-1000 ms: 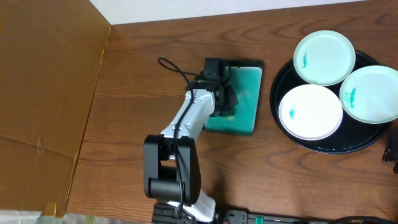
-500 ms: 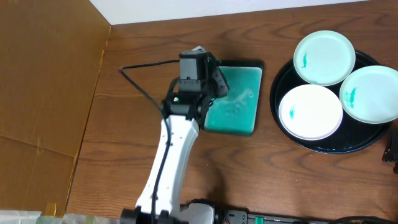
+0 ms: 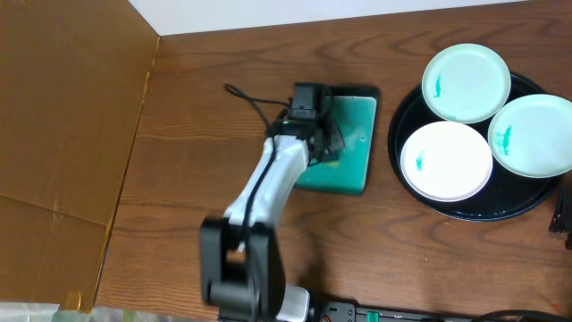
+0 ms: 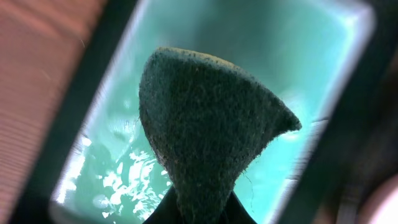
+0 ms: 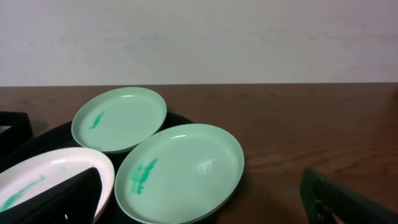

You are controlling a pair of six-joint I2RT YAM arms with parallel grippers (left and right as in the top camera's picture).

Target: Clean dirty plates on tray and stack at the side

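plates [image 3: 446, 161] unmoved, sponge [image 4: 205, 124] back over dish [image 3: 354, 166]

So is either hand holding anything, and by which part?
The left hand pinches a dark sponge by its narrow end, above the teal dish; the right hand holds nothing.
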